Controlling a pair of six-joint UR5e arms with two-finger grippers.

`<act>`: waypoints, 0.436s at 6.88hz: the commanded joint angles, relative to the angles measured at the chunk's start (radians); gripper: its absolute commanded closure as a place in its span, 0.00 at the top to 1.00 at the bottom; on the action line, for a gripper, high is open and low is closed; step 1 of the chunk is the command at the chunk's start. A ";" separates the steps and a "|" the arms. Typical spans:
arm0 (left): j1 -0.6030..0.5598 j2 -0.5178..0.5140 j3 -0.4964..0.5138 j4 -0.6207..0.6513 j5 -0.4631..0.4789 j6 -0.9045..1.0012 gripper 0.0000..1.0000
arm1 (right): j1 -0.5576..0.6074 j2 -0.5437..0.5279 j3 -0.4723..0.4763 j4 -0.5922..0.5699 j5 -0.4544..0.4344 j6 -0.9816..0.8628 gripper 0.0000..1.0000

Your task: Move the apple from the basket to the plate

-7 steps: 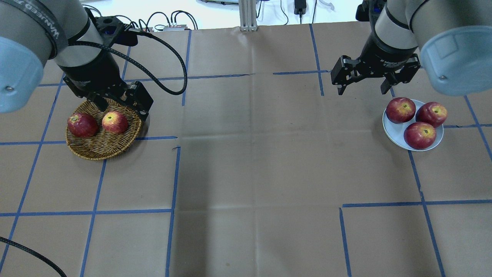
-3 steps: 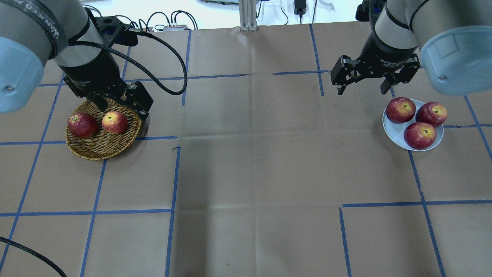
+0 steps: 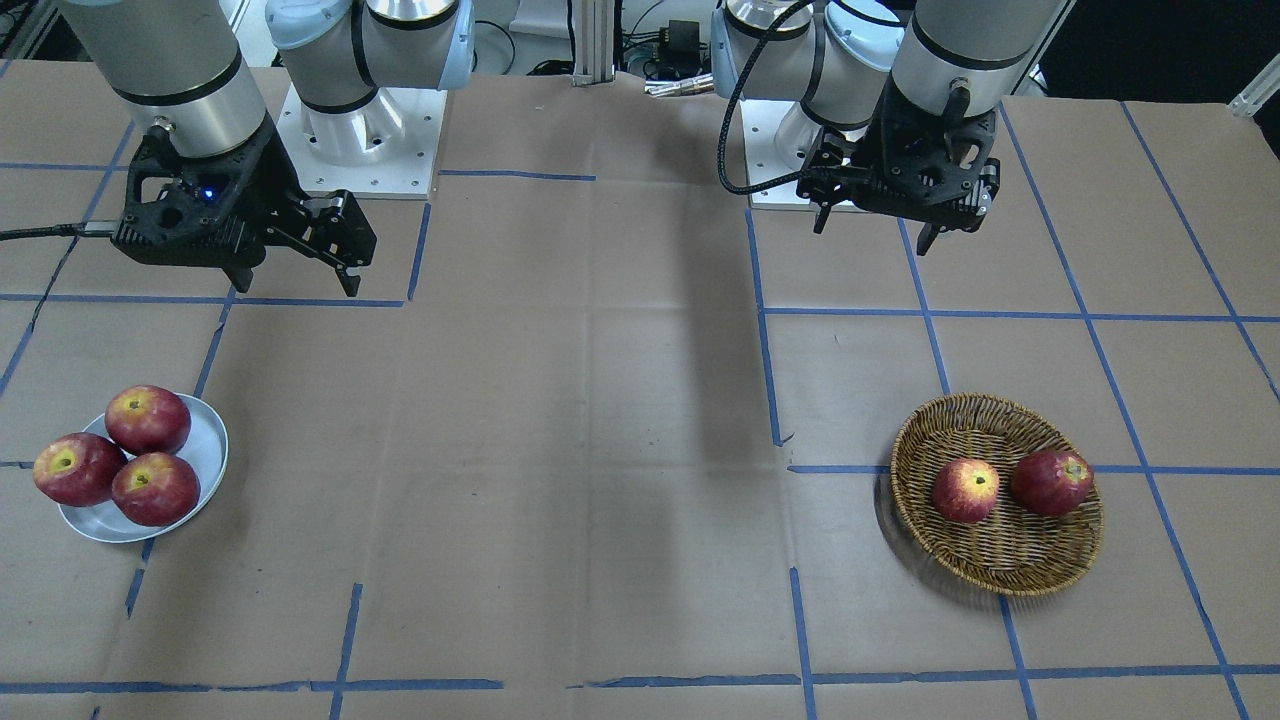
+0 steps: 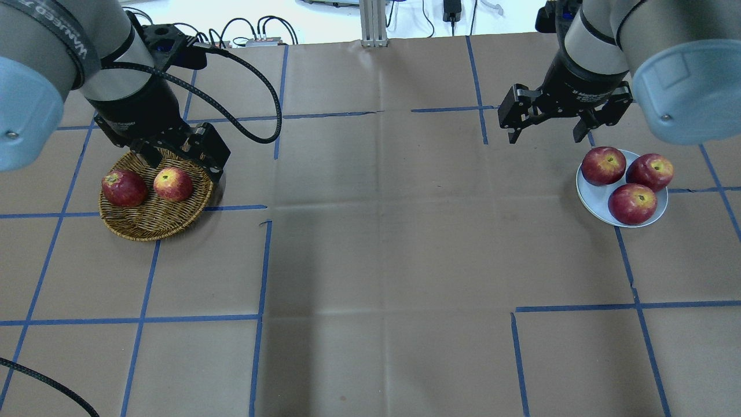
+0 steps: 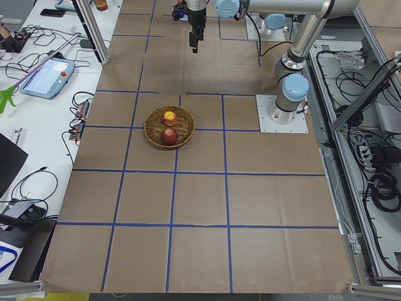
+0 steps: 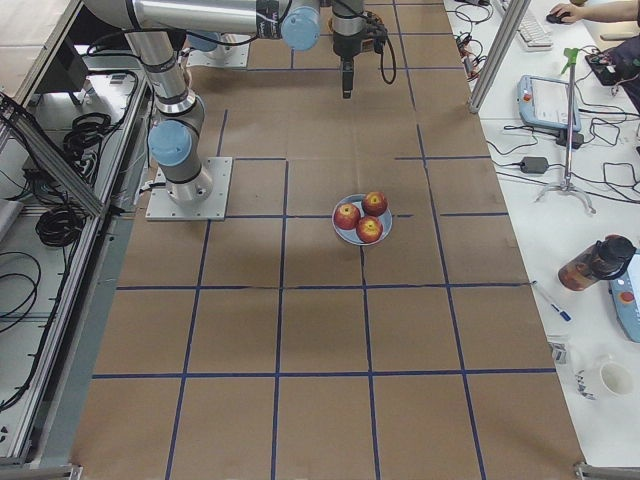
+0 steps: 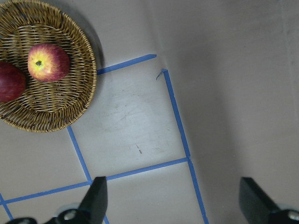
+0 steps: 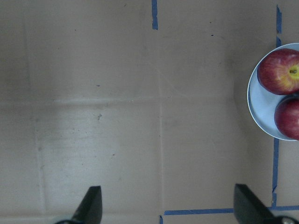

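The apple [image 4: 172, 184] with the pale yellow-orange blush lies in the wicker basket [image 4: 156, 229], beside an evenly dark red apple [image 4: 123, 188]. Both also show in the front view, the apple [image 3: 966, 490] left of the dark one [image 3: 1052, 482], and the apple shows in the left wrist view [image 7: 48, 62]. My left gripper [image 4: 184, 159] is open and empty, raised above the table on the robot's side of the basket [image 3: 1000, 570]. The white plate [image 4: 596, 197] holds three deep-red apples. My right gripper [image 4: 545, 136] is open and empty, raised beside the plate [image 3: 205, 440].
The table is covered in brown paper with a blue tape grid [image 4: 260, 260]. A black cable [image 4: 272, 104] loops from my left wrist. The robot bases [image 3: 350, 140] stand at the table's robot side. Desks with equipment and an operator's hands show in the side views.
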State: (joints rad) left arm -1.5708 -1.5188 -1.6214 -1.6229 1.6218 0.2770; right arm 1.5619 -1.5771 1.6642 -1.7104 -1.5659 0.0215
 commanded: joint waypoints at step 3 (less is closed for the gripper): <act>0.024 -0.001 -0.079 0.026 0.001 0.047 0.99 | 0.000 0.000 0.002 0.000 0.000 0.000 1.00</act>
State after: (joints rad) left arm -1.5611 -1.5196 -1.6576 -1.6176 1.6236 0.3181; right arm 1.5616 -1.5770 1.6649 -1.7104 -1.5654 0.0215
